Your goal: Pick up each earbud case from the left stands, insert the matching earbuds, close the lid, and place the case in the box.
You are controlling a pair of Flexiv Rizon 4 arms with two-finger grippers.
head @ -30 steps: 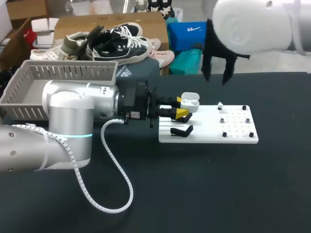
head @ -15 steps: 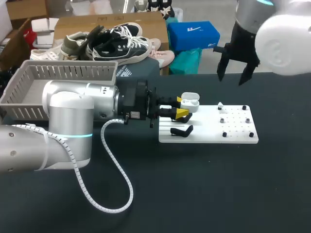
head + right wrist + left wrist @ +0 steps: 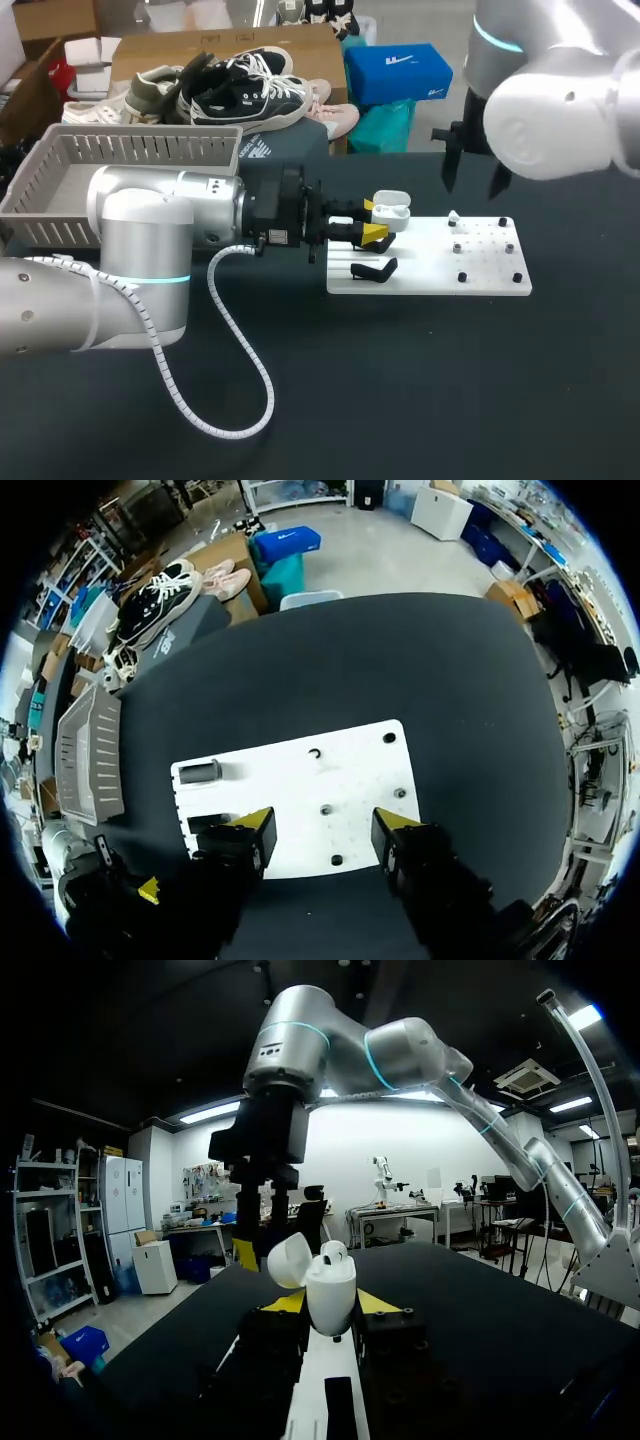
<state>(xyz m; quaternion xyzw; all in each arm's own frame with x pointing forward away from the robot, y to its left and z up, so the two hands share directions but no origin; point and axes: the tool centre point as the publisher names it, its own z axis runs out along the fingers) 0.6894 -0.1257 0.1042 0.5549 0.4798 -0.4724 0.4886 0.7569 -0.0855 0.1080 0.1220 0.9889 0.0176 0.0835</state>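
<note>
A black desk (image 3: 420, 400) fills the head view, with a white board (image 3: 480, 280) lying flat at about 3 o'clock from its middle and a grey basket (image 3: 130, 150) off at 10 o'clock. Small dark pegs (image 3: 462, 277) dot the board's 3 o'clock half, and a small white piece (image 3: 453, 215) sits near its 12 o'clock edge, too small to make out. A black stand (image 3: 375, 270) lies on the board's 9 o'clock end toward the 6 o'clock edge.

The earbud case (image 3: 391, 210) stands upright at the 10 o'clock corner of the board. The left arm (image 3: 170, 215) reaches in level from 9 o'clock, and its yellow fingertips (image 3: 376, 235) flank the case.

In the left wrist view the earbud case (image 3: 330, 1295) sits squarely between the left jaws. The lid (image 3: 285, 1260) is swung open. The dark finger blocks press against both its sides, so the left jaws are narrow and holding the case.

The right arm (image 3: 550, 110) comes in from 2 o'clock, and the right jaws hang above the desk just past the board's 12 o'clock edge, well apart from the case. In the right wrist view the right jaws are spread wide with nothing between the yellow fingertips (image 3: 255, 825). The white board (image 3: 300, 780) lies ahead of them.
</note>
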